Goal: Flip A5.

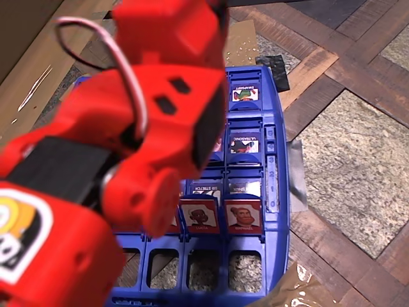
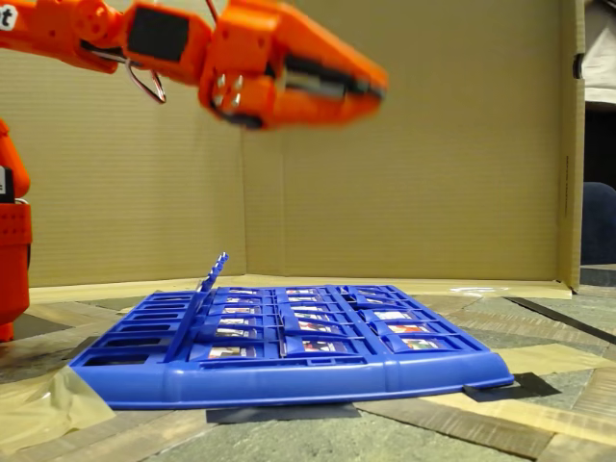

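Gripper (image 2: 371, 85) high above board (image 2: 289, 371), jaws closed, empty; A5 (image 1: 243, 215) looks light, stiff, hinged, glossy plastic: push its top edge, don't pinch.

Both pictures are evenly and fairly brightly lit with a warm cast. In the overhead view the red arm (image 1: 128, 147) sits close to the lens, soft and out of focus, while the blue game board (image 1: 255, 192) below it is sharper; the front portrait tiles are clear enough to make out. Clear tape (image 1: 297, 176) at the board's right edge and plastic at the bottom right give white glare, and bright streaks show on the cardboard at the upper left. In the fixed view the gripper (image 2: 371, 89) is smeared by motion blur, its jaws indistinct. The board's front rim (image 2: 289, 377) is crisp, throws a dark shadow beneath itself, and carries a soft sheen. The cardboard backdrop (image 2: 433, 173) is evenly lit.
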You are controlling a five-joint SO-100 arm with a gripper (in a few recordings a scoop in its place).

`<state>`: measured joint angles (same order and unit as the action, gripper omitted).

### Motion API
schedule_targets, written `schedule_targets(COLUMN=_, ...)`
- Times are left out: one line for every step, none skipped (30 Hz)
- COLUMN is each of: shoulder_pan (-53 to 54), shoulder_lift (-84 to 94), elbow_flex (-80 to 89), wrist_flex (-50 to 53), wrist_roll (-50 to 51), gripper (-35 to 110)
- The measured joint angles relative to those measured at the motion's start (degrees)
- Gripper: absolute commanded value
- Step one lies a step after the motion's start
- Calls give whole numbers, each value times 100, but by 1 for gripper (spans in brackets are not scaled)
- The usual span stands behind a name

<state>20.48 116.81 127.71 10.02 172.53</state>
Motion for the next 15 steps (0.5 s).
schedule_targets(shoulder_pan=35, shoulder_lift=-97, elbow_flex=-70, wrist_flex=246, wrist_roll=-26, gripper=0)
schedule_targets(shoulder_pan=53, shoulder_lift=-193, elbow_flex=-132, wrist_flex=466, wrist_roll=-44, gripper=0)
schedule_targets(shoulder_pan=70, shoulder_lift=-299, elbow_flex=-193, wrist_flex=694, wrist_roll=-79, gripper=0)
schedule_targets(shoulder_pan=79, shoulder_lift=-396, elbow_flex=-255, wrist_flex=914, wrist_roll=-114, gripper=0)
schedule_targets(shoulder_pan=79, shoulder_lift=-501, elbow_flex=-308, wrist_flex=1134, wrist_roll=-167, gripper=0)
schedule_targets(shoulder_pan=97, shoulder_lift=-615, elbow_flex=-369, wrist_flex=1371, wrist_roll=-220, gripper=0)
schedule_targets(shoulder_pan=114, shoulder_lift=-703, elbow_flex=-413, wrist_flex=1564, wrist_roll=-264, gripper=0)
schedule_targets(shoulder_pan=123, shoulder_lift=-800, elbow_flex=-466, wrist_flex=1784, wrist_roll=-316, gripper=0)
schedule_targets(shoulder_pan=123, shoulder_lift=-896, elbow_flex=-510, wrist_flex=1969, wrist_roll=-360, gripper=0)
schedule_targets(shoulder_pan=123, shoulder_lift=-984, elbow_flex=-527, wrist_flex=2127, wrist_roll=-396, gripper=0)
schedule_targets(shoulder_pan=123, shoulder_lift=-1063, elbow_flex=-562, wrist_flex=2268, wrist_roll=-422, gripper=0)
schedule_targets(shoulder_pan=123, shoulder_lift=-1143, elbow_flex=-598, wrist_flex=2426, wrist_roll=-448, gripper=0)
schedule_targets(shoulder_pan=123, shoulder_lift=-1230, elbow_flex=-633, wrist_flex=2566, wrist_roll=-483, gripper=0)
schedule_targets(shoulder_pan=123, shoulder_lift=-1301, elbow_flex=-668, wrist_flex=2707, wrist_roll=-510, gripper=0)
schedule_targets(shoulder_pan=123, shoulder_lift=-1362, elbow_flex=-703, wrist_flex=2830, wrist_roll=-562, gripper=0)
